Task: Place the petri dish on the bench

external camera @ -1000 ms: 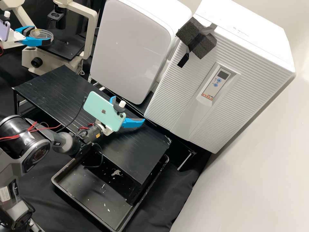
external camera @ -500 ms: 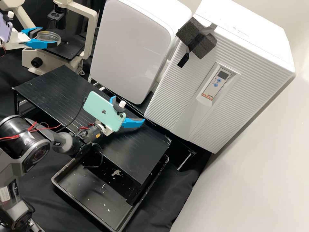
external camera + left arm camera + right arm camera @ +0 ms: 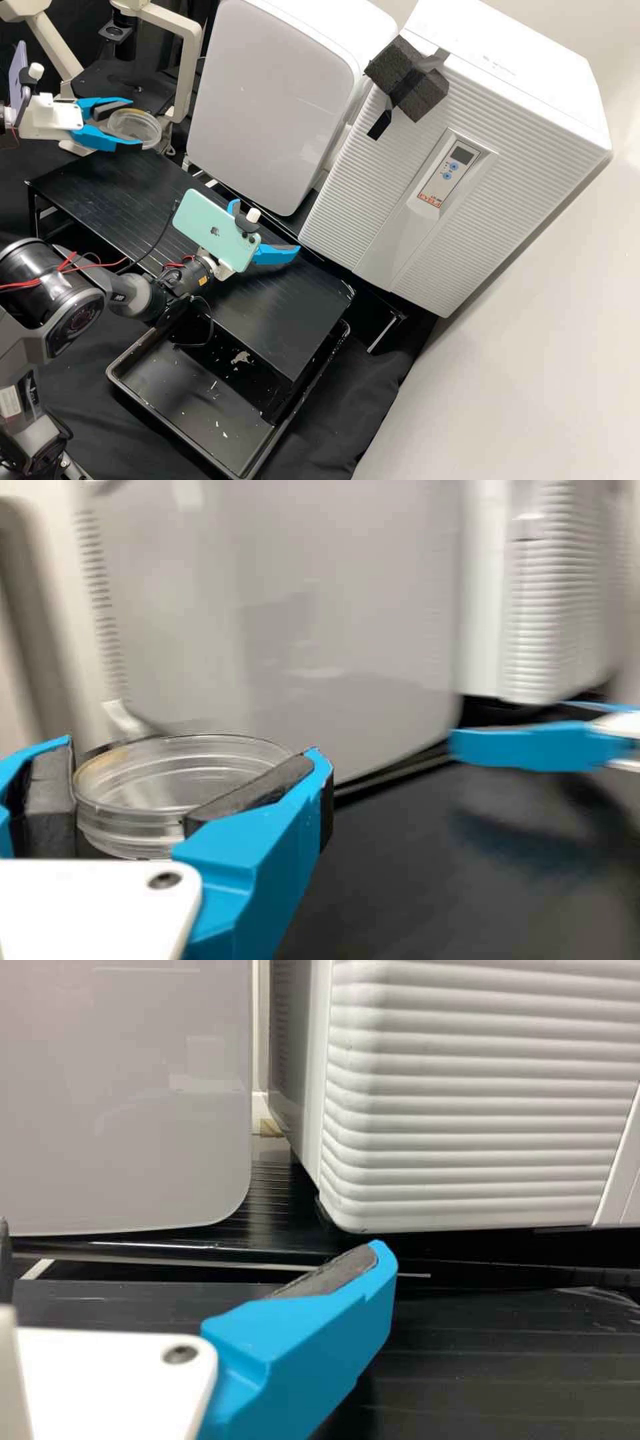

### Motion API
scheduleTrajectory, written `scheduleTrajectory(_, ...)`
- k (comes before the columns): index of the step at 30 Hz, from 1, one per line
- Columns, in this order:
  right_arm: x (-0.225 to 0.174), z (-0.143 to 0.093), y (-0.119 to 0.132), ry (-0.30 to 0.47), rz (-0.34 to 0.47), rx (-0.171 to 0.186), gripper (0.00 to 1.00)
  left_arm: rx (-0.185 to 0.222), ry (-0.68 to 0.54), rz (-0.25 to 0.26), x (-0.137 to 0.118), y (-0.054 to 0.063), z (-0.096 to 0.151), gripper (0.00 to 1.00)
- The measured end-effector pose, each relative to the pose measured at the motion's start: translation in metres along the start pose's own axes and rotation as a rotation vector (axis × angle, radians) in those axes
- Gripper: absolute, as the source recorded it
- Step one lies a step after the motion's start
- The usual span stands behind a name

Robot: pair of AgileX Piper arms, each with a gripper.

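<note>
In the high view my left gripper (image 3: 132,121) is at the upper left, shut on the clear round petri dish (image 3: 139,127), above the far left end of the black bench (image 3: 193,220). The left wrist view shows the petri dish (image 3: 170,810) between the dark pads of my left gripper (image 3: 185,805), roughly level. My right gripper (image 3: 267,230) stands over the middle of the bench, its fingers spread wide with nothing between them. One blue finger (image 3: 310,1345) shows large in the right wrist view.
Behind the bench stand two white appliances (image 3: 273,100) (image 3: 520,127), with a microscope (image 3: 190,67) at the back left. A black tray (image 3: 180,427) lies below the bench's near end.
My left gripper has moved right and toward the bench with the petri dish, away from the microscope's stage. My right arm has stayed still.
</note>
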Motion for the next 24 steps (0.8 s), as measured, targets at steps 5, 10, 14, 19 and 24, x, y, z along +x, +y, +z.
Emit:
scheduleTrajectory(5,0.0,0.0,0.0,0.0,0.0,0.0,1.0,0.001,-0.129,-0.044,0.006,-0.006,0.027,0.0)
scheduleTrajectory(10,0.0,0.0,0.0,0.0,0.0,0.0,1.0,-0.028,-0.211,-0.084,0.018,-0.014,0.042,0.0)
scheduleTrajectory(14,0.0,0.0,0.0,0.0,0.0,0.0,1.0,-0.048,-0.254,-0.11,0.035,-0.021,0.05,0.0)
scheduleTrajectory(19,0.0,0.0,0.0,0.0,0.0,0.0,1.0,-0.039,-0.285,-0.136,0.05,-0.027,0.062,0.0)
scheduleTrajectory(24,0.0,0.0,0.0,0.0,0.0,0.0,1.0,-0.027,-0.295,-0.157,0.06,-0.03,0.068,0.0)
